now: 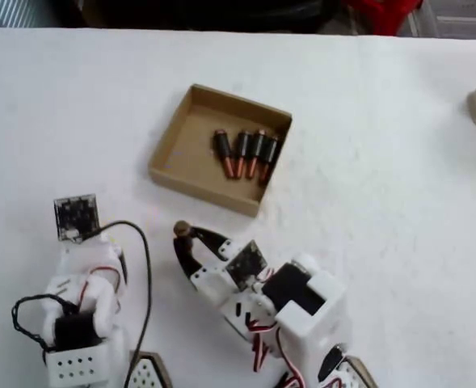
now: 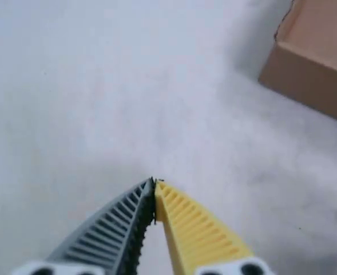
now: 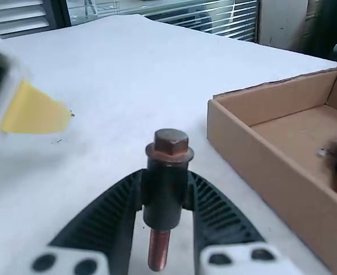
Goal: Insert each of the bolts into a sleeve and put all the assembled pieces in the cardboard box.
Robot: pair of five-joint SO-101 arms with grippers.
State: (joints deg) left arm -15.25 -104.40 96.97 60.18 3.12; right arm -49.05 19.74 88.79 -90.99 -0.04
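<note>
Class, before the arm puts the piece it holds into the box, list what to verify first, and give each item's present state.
1. Bolt seated in sleeve: ok, flange rests on the sleeve's top.
2. Right gripper hold: ok, shut on the sleeve.
3. Sleeve over the cardboard box: not ok, short of its near wall.
4. Room in the box: ok, bare floor beside the four assembled pieces.
5. Left gripper out of the way: ok, shut, empty, off to the box's side.

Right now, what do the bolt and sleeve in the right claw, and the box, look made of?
Bolt: copper-toned metal, dull sheen on its hex head. Sleeve: dark, matte, plastic or blackened metal, unclear. Box: plain brown cardboard, raw edges.
</note>
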